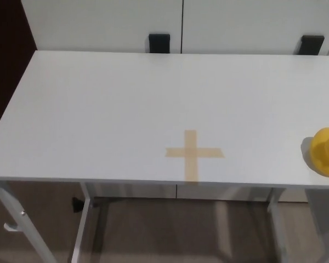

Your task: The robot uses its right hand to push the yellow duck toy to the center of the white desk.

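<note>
A white surface is filling most of the head view, stretching from the 9 o'clock edge across to the 3 o'clock edge, with its near rim running along the lower part of the picture. Behind it, toward 12 o'clock, pale wall panels are standing side by side, and two black blocks, one just left of 12 o'clock and the other toward 2 o'clock, are peeking up just past the far rim. A dark strip is showing at about 10 o'clock beyond the corner. Under the near rim, white metal legs and frame bars are reaching down toward 6 and 7 o'clock over a brownish floor.

On the surface, a cross of tan tape is lying flat slightly below the middle of the picture, near the front rim.

The yellow duck toy is sitting on the surface at 3 o'clock from the tape cross, well apart from it and close to the front rim; the picture's right edge is cutting off part of it. Its orange beak is pointing toward 3 o'clock, and a soft shadow is falling on its 9 o'clock side.

Neither robot hand is appearing in the view, so whether the fingers are wide, narrow or holding anything cannot be told. Nothing is touching the duck.
</note>
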Available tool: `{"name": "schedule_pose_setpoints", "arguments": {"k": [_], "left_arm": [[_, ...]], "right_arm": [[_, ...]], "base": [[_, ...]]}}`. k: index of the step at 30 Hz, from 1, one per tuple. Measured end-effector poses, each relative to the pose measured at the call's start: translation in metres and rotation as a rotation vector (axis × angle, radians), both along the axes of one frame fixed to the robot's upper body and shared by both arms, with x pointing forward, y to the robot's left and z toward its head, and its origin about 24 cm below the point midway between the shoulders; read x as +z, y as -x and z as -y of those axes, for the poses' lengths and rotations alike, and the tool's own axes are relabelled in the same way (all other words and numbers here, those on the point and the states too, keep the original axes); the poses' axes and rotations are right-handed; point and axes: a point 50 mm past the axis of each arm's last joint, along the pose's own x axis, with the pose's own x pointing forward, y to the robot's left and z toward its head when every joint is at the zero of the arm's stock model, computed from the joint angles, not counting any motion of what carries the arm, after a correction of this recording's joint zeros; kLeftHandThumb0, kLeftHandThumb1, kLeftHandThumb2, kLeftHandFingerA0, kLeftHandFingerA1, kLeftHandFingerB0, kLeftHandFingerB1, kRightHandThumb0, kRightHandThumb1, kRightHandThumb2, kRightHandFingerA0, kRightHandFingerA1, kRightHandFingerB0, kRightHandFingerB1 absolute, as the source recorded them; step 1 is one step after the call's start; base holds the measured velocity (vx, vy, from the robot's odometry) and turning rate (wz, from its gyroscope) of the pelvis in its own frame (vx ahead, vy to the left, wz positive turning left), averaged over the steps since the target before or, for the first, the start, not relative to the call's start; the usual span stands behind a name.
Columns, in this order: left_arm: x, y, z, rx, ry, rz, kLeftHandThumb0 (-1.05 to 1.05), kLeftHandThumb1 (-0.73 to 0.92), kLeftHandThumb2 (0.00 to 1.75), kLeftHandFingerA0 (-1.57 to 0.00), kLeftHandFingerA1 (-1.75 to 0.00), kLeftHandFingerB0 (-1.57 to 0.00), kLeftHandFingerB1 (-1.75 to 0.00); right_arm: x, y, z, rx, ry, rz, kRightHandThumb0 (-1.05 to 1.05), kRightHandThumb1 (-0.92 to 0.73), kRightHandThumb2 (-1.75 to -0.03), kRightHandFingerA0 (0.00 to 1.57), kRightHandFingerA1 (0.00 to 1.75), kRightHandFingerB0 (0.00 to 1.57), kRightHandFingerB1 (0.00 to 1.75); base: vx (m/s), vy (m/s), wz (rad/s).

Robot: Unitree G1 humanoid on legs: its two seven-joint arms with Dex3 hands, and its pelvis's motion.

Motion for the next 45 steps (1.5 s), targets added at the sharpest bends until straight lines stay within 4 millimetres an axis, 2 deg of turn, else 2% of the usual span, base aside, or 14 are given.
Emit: {"name": "schedule_pose_setpoints", "arguments": {"k": [2,3,4,10,11,12,13,14,15,26,28,41,42,45], "left_arm": [[0.000,0.001,0.000,0.004,-0.002,-0.002,-0.12,0.58,0.89,-0.84,-0.86,-0.89,-0.90],[0.000,0.001,0.000,0.006,-0.003,-0.002,-0.13,0.56,0.91,-0.84,-0.87,-0.91,-0.93],[0.000,0.001,-0.001,0.009,-0.003,0.000,-0.14,0.59,0.86,-0.85,-0.86,-0.92,-0.93],[0.000,0.002,-0.001,0.009,-0.004,-0.001,-0.13,0.60,0.85,-0.84,-0.84,-0.87,-0.91],[0.000,0.002,-0.001,0.010,-0.004,-0.001,-0.14,0.59,0.83,-0.85,-0.84,-0.87,-0.91],[0.000,0.002,-0.001,0.012,-0.004,0.001,-0.14,0.59,0.83,-0.85,-0.84,-0.87,-0.91],[0.000,0.002,-0.001,0.013,-0.004,0.001,-0.14,0.58,0.84,-0.84,-0.84,-0.86,-0.91],[0.000,0.003,-0.001,0.016,-0.003,0.000,-0.14,0.58,0.84,-0.84,-0.84,-0.86,-0.91],[0.000,0.003,-0.001,0.017,-0.003,0.000,-0.11,0.56,0.89,-0.84,-0.85,-0.89,-0.92],[0.001,0.003,-0.002,0.010,-0.006,-0.005,-0.11,0.57,0.84,-0.85,-0.83,-0.88,-0.88],[0.000,0.003,-0.002,0.007,-0.006,-0.008,-0.12,0.57,0.87,-0.84,-0.82,-0.87,-0.89],[0.000,0.002,-0.001,-0.007,-0.007,-0.012,-0.11,0.55,0.93,-0.82,-0.85,-0.86,-0.91],[0.000,0.002,-0.001,-0.007,-0.007,-0.012,-0.12,0.57,0.89,-0.86,-0.86,-0.88,-0.91],[0.000,0.002,-0.001,-0.006,-0.006,-0.012,-0.12,0.57,0.88,-0.84,-0.84,-0.87,-0.90]], "right_arm": [[0.005,-0.004,0.004,-0.014,0.001,0.036,-0.71,-0.57,-0.93,0.19,0.65,0.03,0.52],[0.006,-0.005,0.005,-0.017,0.002,0.043,-0.41,-0.49,-1.06,0.01,0.56,0.00,0.55],[0.011,-0.009,0.009,-0.026,0.009,0.069,-0.78,-0.81,-0.63,0.01,0.75,0.00,0.53],[0.050,-0.048,0.028,-0.030,0.059,0.256,-0.86,-0.87,-0.66,0.00,0.64,0.01,0.50],[0.055,-0.054,0.029,-0.022,0.069,0.278,-0.92,-0.71,-1.08,0.00,0.59,0.03,0.51],[0.070,-0.069,0.031,0.004,0.095,0.335,-0.92,-0.71,-1.08,0.00,0.59,0.03,0.51],[0.074,-0.074,0.032,0.010,0.100,0.350,-0.85,-0.86,-0.66,0.01,0.63,0.06,0.49],[0.091,-0.094,0.031,0.048,0.123,0.424,-0.85,-0.86,-0.66,0.01,0.63,0.06,0.49],[0.098,-0.101,0.030,0.062,0.131,0.451,-0.87,-0.68,-1.06,0.01,0.57,0.03,0.52],[0.182,-0.189,-0.027,0.354,0.223,0.744,-0.75,-0.78,-0.95,0.02,0.21,0.03,0.21],[0.180,-0.204,-0.047,0.416,0.195,0.772,-0.84,-0.88,-1.22,0.03,0.21,0.05,0.18],[0.139,-0.233,-0.091,0.520,0.077,0.694,-0.86,-0.83,-1.21,0.01,0.37,0.12,0.27],[0.133,-0.235,-0.094,0.526,0.064,0.680,-0.81,-0.92,-0.79,0.06,0.34,0.07,0.26],[0.119,-0.238,-0.103,0.534,0.027,0.657,-0.79,-0.92,-0.80,0.05,0.35,0.08,0.26]], "base": [[0.00,0.000,0.00],[0.00,0.000,0.00],[0.00,0.000,0.00],[0.00,0.000,0.00],[0.00,0.000,0.00],[0.00,0.000,0.00],[0.00,0.000,0.00],[0.00,0.000,0.00],[0.00,0.000,0.00],[0.00,0.000,0.01],[0.00,0.000,0.00],[0.00,0.000,0.00],[0.00,0.000,0.00],[0.00,0.000,0.00]]}}
